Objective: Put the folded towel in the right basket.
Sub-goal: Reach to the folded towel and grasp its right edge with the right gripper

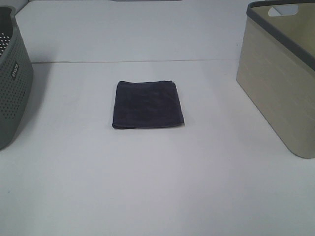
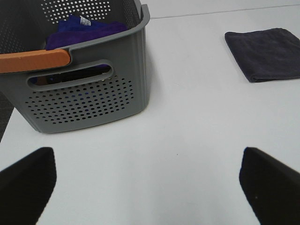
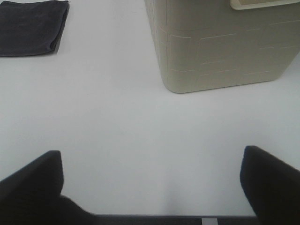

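A dark folded towel (image 1: 147, 104) lies flat on the white table (image 1: 157, 187) near the middle. It also shows in the left wrist view (image 2: 265, 53) and the right wrist view (image 3: 32, 26). The beige right basket (image 1: 280, 73) stands at the right edge and shows in the right wrist view (image 3: 220, 44). Neither gripper shows in the exterior high view. My left gripper (image 2: 147, 185) is open over bare table near the grey basket, far from the towel. My right gripper (image 3: 152, 185) is open over bare table in front of the beige basket.
A grey perforated basket (image 1: 12, 78) stands at the left edge. In the left wrist view it (image 2: 89, 93) has an orange handle (image 2: 35, 61) and holds purple cloth (image 2: 82, 30). A seam in the table (image 1: 138, 61) runs behind the towel.
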